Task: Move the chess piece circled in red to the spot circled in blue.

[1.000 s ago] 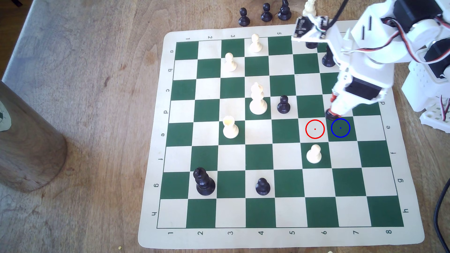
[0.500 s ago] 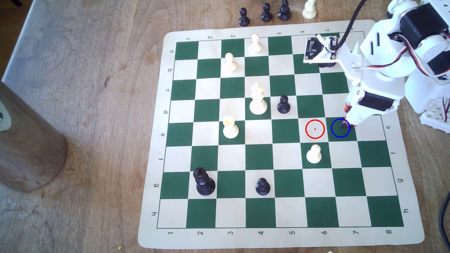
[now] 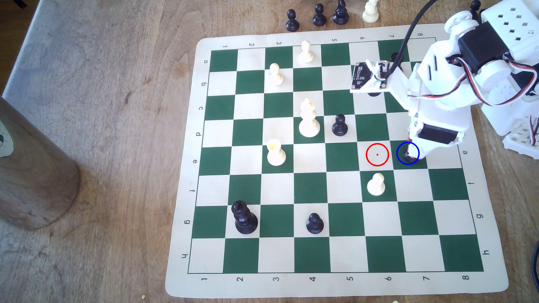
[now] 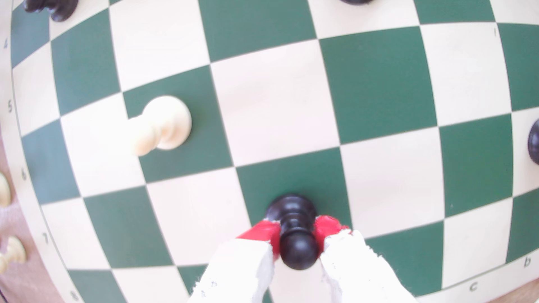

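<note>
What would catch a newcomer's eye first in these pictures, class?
The white robot arm's red-tipped claw pinches a black pawn by its neck, on the green square ringed in blue. Beside it, toward the exterior view's left, the cream square ringed in red lies bare, with a white pawn just below it.

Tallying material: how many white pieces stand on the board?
5: a4 pawn, b3 pawn, d4 tall piece, e3 piece, f6 pawn. The arm may hide others.
</note>
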Robot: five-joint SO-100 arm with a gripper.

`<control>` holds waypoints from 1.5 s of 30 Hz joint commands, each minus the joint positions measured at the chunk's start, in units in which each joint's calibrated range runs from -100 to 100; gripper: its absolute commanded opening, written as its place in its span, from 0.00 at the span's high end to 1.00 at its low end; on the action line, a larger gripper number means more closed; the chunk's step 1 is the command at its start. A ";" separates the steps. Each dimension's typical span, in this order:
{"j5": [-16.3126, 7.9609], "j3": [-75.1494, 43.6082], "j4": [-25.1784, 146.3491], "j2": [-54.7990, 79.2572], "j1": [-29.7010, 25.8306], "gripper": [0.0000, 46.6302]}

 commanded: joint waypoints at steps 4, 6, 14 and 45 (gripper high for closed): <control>-0.24 -1.55 -0.80 0.18 -0.65 0.89; -0.15 -1.46 -0.88 0.35 -0.57 0.86; 0.39 -1.01 -0.88 -0.16 -0.26 0.57; 5.23 -6.63 25.90 -16.29 5.92 0.54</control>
